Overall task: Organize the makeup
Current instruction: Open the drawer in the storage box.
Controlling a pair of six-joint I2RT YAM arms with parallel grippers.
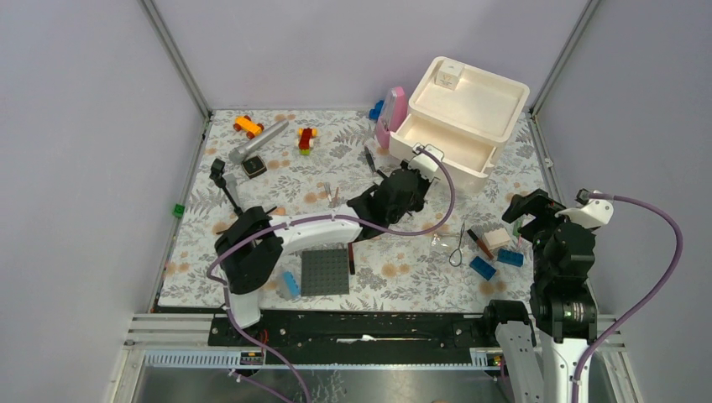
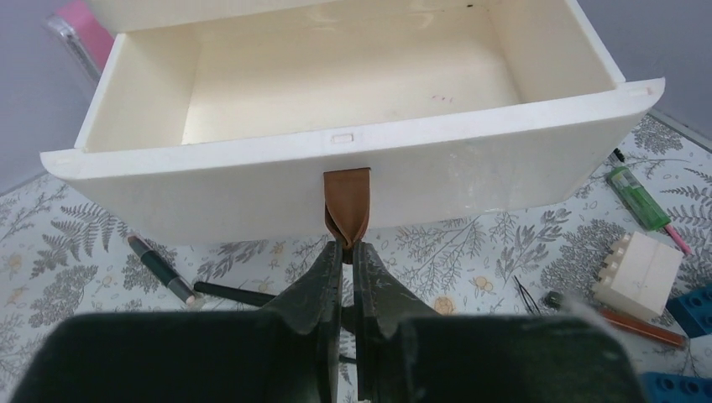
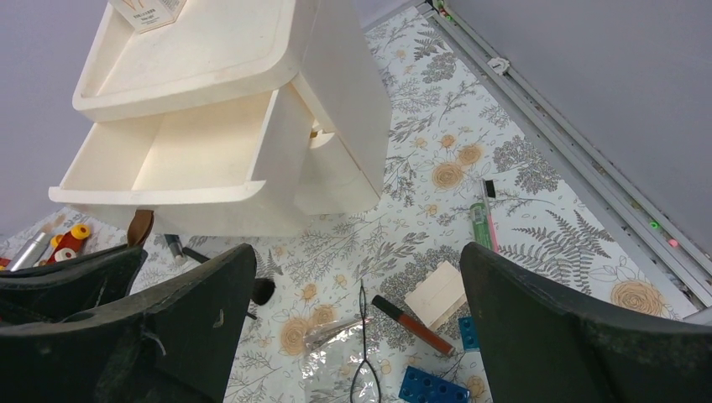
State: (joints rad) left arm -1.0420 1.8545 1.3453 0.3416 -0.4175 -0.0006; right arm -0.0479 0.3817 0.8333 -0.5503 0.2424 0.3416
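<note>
My left gripper is shut on the brown pull tab of the cream organizer's upper drawer, which stands pulled out and empty. A black pencil and a thin black brush lie on the mat under the drawer front. My right gripper hangs open above the right side of the mat, holding nothing. Below it lie a red-and-black lipstick stick, a beige sponge block and a black-bristled brush. A green stick and a pink stick lie farther right.
The cream organizer stands at the back right with a small box on top. Blue bricks, a wire loop and clear wrap lie by the makeup. A grey studded plate, a black mini tripod and toy bricks sit to the left.
</note>
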